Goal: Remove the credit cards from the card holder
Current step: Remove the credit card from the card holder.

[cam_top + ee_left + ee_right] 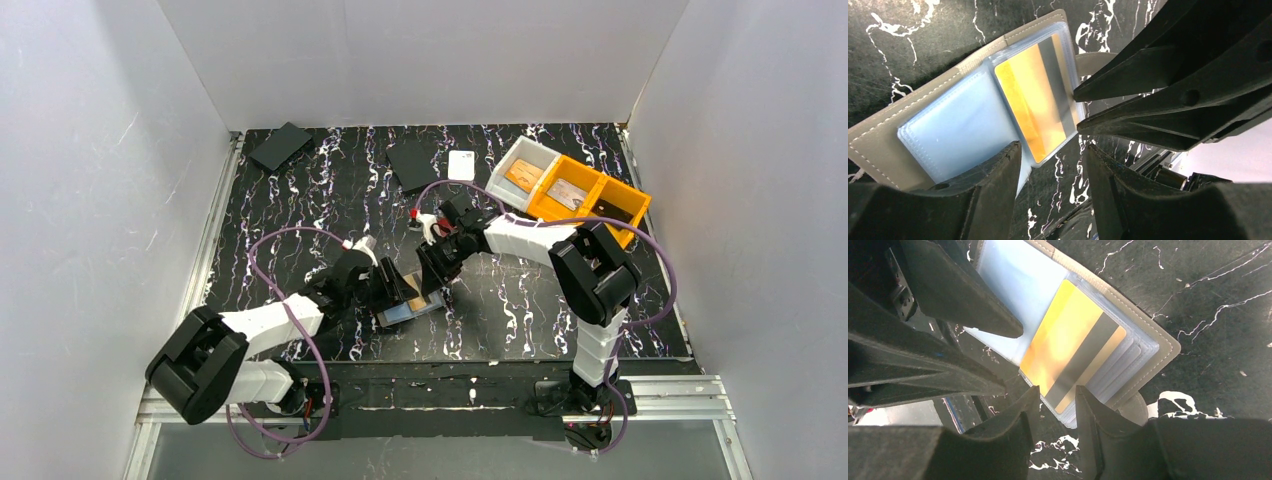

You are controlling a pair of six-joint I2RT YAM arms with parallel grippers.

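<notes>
- Left gripper (pixel 1053 150): about half open, holds nothing, jaws over the edge of the holder (pixel 870 145), which lies open on the table (pixel 300 200).
- Right gripper (pixel 1055 396): part open, a jaw on each side of the orange card (pixel 1060 335) end, no clamp seen.
- Tip: left pins the grey flap. Right nips the card only, not the sleeve (pixel 1140 347), and pulls flat along the slot.
- A pale blue panel fills the other half. Clear glossy sleeves, stitched matte cover.
- Far: rigid orange bin (pixel 640 210) and white bin (pixel 503 172).

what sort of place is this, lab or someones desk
Probably a robot lab test cell: plain white walls box in a black marbled tabletop, two robot arms are bolted to a metal rail, and plastic bins sit at the back.
</notes>
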